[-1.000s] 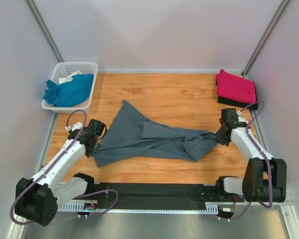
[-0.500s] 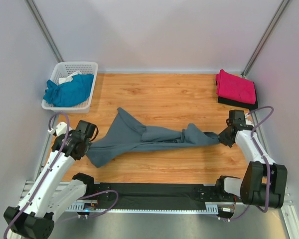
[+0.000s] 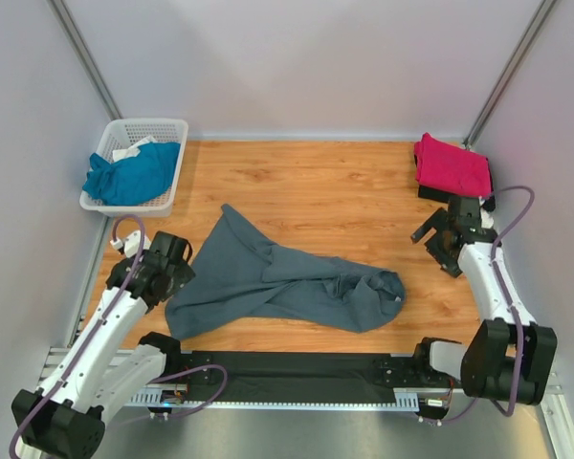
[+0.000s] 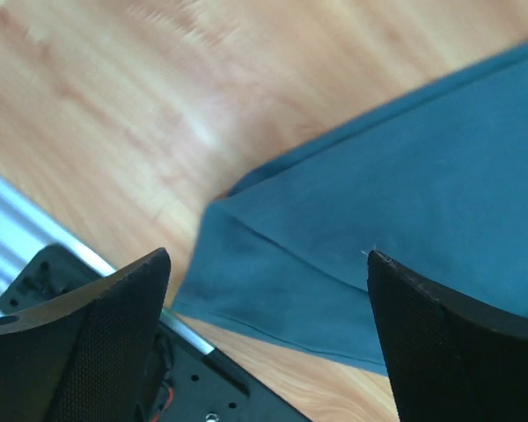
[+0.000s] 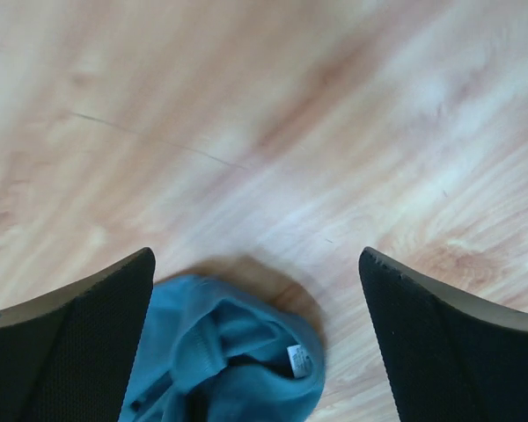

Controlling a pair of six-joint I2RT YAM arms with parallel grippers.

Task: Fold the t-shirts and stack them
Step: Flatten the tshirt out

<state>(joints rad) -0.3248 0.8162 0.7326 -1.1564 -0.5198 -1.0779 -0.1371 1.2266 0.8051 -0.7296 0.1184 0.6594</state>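
Currently: grey tee, rumpled on near-centre desk. It likely needs gripping at two corners and spreading flat before folding.
Left pincer: wide open, empty, low over tee's left corner; arm bent.
Right pincer: wide open, empty, right of tee, apart.
Far right: pink tee, folded.
Far left: teal tee, in basket.

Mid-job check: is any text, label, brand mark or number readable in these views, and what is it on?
No text can be read in any view.
White tag on the bunched end of the slate-grey t-shirt: too small and blurred to read.
Pink t-shirt, teal t-shirt, white basket: no print or marking visible.
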